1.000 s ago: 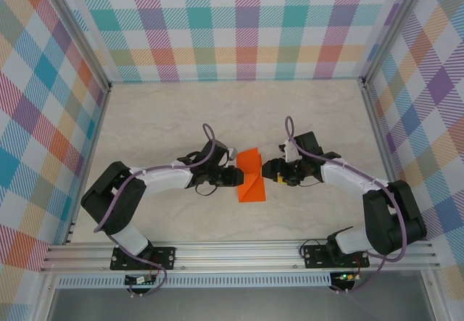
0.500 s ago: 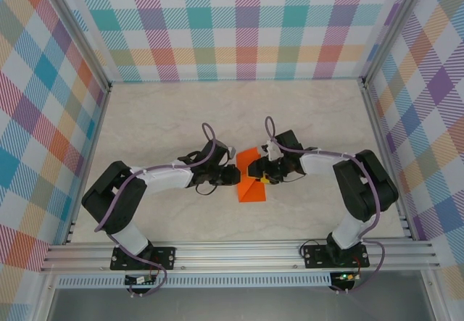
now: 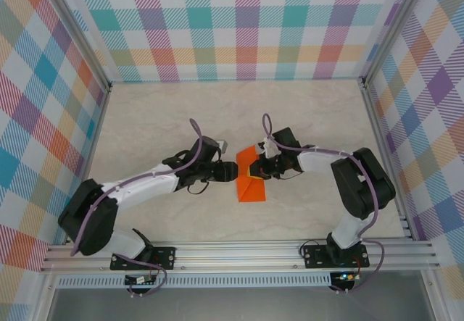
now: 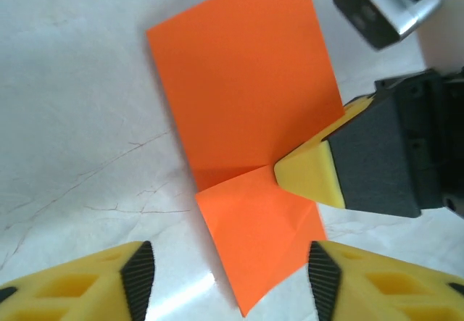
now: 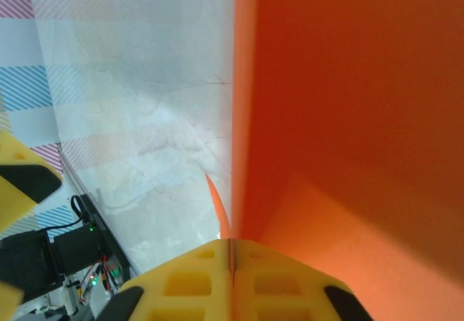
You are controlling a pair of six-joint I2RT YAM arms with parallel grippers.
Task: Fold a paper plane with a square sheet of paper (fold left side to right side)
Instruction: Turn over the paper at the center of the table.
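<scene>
Closing on the thin orange sheet of paper point(image 3: 251, 183), which lies creased into a smaller pointed shape at the middle of the pale marbled table point(image 3: 159, 118), the right gripper point(image 3: 255, 167) has been brought in from the right and is now clenched on one flap. The left gripper point(image 3: 232, 170), clamped at the left edge earlier, has been released, its jaws apart just beside the paper. The right gripper has thus taken its own hold, probably so the flap can be carried across.
</scene>
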